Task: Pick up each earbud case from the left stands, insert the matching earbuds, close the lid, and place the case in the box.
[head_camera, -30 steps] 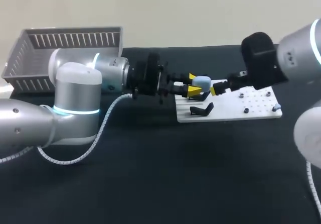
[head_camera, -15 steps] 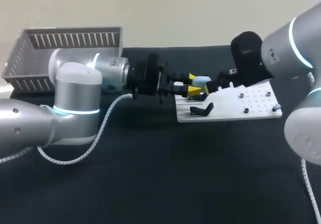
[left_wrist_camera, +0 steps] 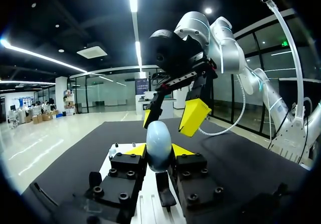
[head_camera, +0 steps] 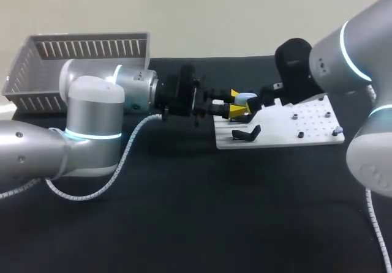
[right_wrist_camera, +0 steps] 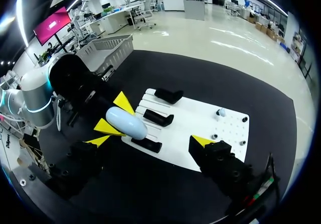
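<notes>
Swinging in from the right over the last second, the right arm (head_camera: 343,59) has carried its black wrist leftward across the white perforated board (head_camera: 306,129), while the left arm (head_camera: 92,111) has kept its place. Nearest the head camera, the left arm's silver elbow sits low over the black desk (head_camera: 184,212), with its forearm level and pointing toward the middle. Its left hand (head_camera: 234,106) is clamped on the pale blue, egg-shaped earbud case (head_camera: 246,97). The yellow fingertips (left_wrist_camera: 134,149) press the case from two sides and hold it over the board's left end, above the black stands (head_camera: 246,133). Facing it, the right hand (left_wrist_camera: 170,117) slants down from the far side with its fingers spread wide and nothing held. One yellow tip sits on either side of the case's far end, and I cannot tell whether either touches it. The case's lid seam cannot be made out. Small pegs or parts (head_camera: 337,130) on the board's right half are too tiny to identify, and the right arm's wrist hides the board's far edge. Farthest back, at the desk's left corner, stands the grey slatted plastic basket (head_camera: 79,56).
</notes>
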### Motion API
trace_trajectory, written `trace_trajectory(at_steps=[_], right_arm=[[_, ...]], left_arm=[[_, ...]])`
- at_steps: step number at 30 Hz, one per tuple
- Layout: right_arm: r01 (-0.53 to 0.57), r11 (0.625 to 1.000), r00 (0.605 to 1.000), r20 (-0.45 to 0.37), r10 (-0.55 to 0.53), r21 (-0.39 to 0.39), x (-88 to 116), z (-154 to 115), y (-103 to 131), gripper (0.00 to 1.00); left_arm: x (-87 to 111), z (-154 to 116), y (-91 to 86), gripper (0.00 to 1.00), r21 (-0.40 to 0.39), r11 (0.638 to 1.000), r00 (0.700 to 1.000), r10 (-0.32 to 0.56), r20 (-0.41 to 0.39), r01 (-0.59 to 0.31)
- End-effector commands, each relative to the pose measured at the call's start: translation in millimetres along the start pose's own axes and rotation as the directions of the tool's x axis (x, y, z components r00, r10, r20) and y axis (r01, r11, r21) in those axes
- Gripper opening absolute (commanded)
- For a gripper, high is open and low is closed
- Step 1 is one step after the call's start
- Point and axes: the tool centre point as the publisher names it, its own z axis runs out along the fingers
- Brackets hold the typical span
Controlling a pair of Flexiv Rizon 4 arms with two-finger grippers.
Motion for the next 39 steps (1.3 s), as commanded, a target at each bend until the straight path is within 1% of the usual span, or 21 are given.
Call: trace_trajectory(at_steps=[1,12,24,28,31,35,39], right_arm=[[-0.004,1.0,1.0,-0.004,0.004,0.0,-4,5,-1,1.0],[-0.033,0.999,0.999,0.0,0.033,0.003,-7,8,-7,1.0],[-0.033,0.999,0.997,0.067,0.032,0.014,-15,-11,-8,1.0],[-0.012,0.998,0.996,0.093,0.006,0.065,-16,-22,-12,1.0],[0.032,0.988,0.994,0.1,-0.048,0.151,-14,-33,-17,1.0],[0.073,0.965,0.994,0.065,-0.092,0.253,-6,-49,-28,1.0],[0.059,0.949,0.997,0.032,-0.072,0.31,6,-66,-50,1.0]], left_arm=[[1.2,0,-0.4,0.0,-0.003,1.0,1.0,0.003,0.004,-0.003],[1.2,0,-0.4,0.0,-0.003,1.0,1.0,0.003,0.004,-0.003],[1.2,0,-0.4,0.0,-0.003,1.0,1.0,0.003,0.004,-0.003],[1.2,0,-0.4,0.0,-0.003,1.0,1.0,0.003,0.004,-0.003],[1.2,0,-0.4,0.0,-0.003,1.0,1.0,0.003,0.004,-0.003],[1.2,0,-0.4,0.0,-0.003,1.0,1.0,0.003,0.004,-0.003],[1.2,0,-0.4,0.0,-0.003,1.0,1.0,0.003,0.004,-0.003]])
